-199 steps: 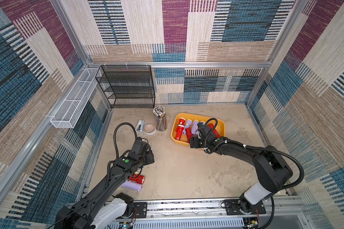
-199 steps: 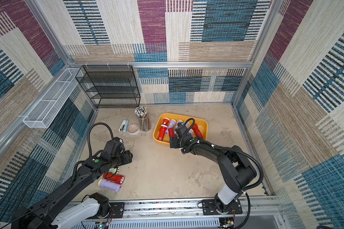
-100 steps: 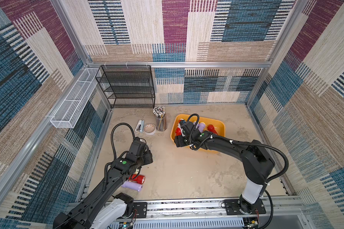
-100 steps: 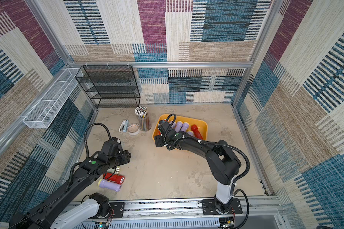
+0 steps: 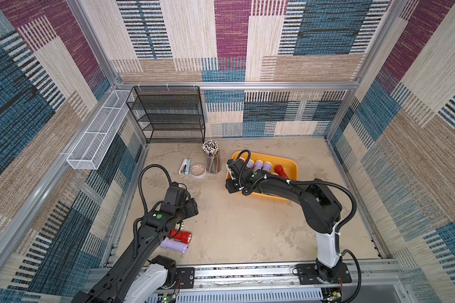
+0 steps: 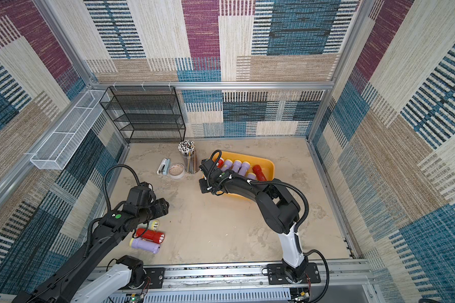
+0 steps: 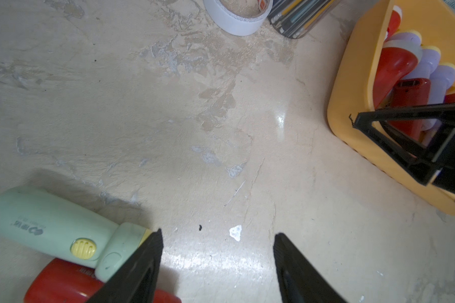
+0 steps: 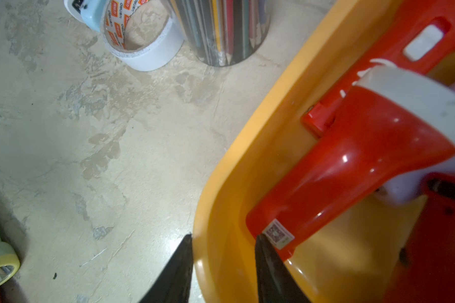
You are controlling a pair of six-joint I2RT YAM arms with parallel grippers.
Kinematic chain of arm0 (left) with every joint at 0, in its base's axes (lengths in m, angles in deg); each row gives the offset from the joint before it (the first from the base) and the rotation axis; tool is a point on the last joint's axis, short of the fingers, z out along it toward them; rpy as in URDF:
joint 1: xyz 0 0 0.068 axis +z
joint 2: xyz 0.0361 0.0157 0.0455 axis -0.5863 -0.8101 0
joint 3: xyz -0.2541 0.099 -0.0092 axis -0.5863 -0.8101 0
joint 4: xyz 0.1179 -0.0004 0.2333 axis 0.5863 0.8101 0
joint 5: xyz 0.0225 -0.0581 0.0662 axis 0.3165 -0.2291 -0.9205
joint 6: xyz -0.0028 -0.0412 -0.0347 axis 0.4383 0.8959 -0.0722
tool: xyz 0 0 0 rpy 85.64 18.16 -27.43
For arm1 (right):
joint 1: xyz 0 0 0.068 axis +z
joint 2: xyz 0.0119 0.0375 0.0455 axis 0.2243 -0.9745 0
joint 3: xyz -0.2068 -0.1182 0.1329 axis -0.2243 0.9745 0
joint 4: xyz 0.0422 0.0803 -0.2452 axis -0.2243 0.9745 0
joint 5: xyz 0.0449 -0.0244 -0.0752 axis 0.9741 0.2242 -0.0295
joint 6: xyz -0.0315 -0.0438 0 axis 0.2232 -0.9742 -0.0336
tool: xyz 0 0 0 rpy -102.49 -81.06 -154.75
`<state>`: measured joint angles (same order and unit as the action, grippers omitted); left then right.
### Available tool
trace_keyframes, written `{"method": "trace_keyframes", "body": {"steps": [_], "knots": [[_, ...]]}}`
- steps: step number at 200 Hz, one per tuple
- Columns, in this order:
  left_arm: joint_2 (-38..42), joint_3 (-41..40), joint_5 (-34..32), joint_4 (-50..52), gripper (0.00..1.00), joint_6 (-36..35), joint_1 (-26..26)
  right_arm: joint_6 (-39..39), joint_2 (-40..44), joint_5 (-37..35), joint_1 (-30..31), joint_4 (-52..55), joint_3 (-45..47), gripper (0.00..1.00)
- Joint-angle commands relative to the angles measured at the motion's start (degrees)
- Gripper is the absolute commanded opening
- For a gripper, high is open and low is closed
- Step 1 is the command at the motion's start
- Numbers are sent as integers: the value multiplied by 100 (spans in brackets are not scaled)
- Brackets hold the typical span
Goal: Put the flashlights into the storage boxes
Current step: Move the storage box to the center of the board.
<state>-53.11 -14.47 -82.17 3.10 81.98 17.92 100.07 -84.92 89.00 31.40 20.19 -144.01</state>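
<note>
The yellow-orange storage box point(image 5: 292, 168) point(image 6: 270, 168) holds several flashlights, lavender point(image 5: 258, 165) and red point(image 5: 280, 170). My right gripper point(image 8: 223, 236) point(image 5: 230, 185) is closing on the box's wall point(image 8: 247, 157) at its near left corner, one finger outside and one inside beside a red flashlight point(image 8: 352, 157). On the table near the front left lie a red flashlight point(image 5: 180, 235), a lavender one point(image 5: 172, 244) and a pale green one point(image 7: 50, 225). My left gripper point(image 7: 218, 233) point(image 5: 189, 210) hangs open just beside the green one's head, with only bare table between its fingers.
A cup of pencils point(image 5: 212, 160), a tape roll point(image 5: 198, 170) and a small stapler point(image 5: 185, 166) stand left of the box. A black mesh rack point(image 5: 168, 115) is at the back left, a white wire basket point(image 5: 97, 136) on the left wall.
My right gripper moved from over the box to its near left corner and began closing on the wall. The left jaws opened somewhat wider; the left arm shifted only slightly.
</note>
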Motion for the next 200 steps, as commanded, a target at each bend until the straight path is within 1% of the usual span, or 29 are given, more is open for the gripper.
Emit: {"method": "trace_keyframes", "body": {"steps": [1, 28, 102, 149, 164, 170, 176, 186, 192, 193, 195, 196, 198, 200], "knots": [[5, -21, 114, -64, 70, -116, 48, 76, -76, 464, 105, -29, -11, 34], [22, -8, 120, -80, 70, -112, 109, 198, -114, 547, 240, -58, 68, 31], [195, 16, 63, 25, 70, -96, 173, 497, 130, 552, 950, -93, 461, 28], [325, 48, 2, 155, 70, -53, 203, 670, 601, 557, 1309, -207, 1032, 28], [330, 35, -28, 190, 70, -25, 207, 693, 790, 514, 1369, -218, 1203, 30], [320, 51, -46, 223, 70, -5, 207, 687, 882, 468, 1389, -213, 1243, 33], [292, 46, -70, 257, 70, 20, 216, 669, 990, 406, 1405, -208, 1294, 39], [237, 51, -148, 332, 70, 70, 216, 666, 1200, 217, 1422, -155, 1355, 55], [200, 51, -227, 397, 70, 102, 216, 651, 1334, 101, 1426, -137, 1389, 70], [190, 51, -240, 409, 70, 110, 216, 650, 1366, 92, 1422, -132, 1398, 75], [185, 38, -267, 431, 70, 124, 222, 641, 1424, 39, 1425, -127, 1416, 92], [178, 36, -278, 444, 70, 130, 219, 636, 1451, 21, 1426, -128, 1424, 96], [160, 39, -303, 466, 71, 153, 217, 626, 1504, -14, 1422, -117, 1435, 99], [149, 35, -323, 485, 71, 181, 218, 617, 1564, -58, 1425, -108, 1449, 100]]}}
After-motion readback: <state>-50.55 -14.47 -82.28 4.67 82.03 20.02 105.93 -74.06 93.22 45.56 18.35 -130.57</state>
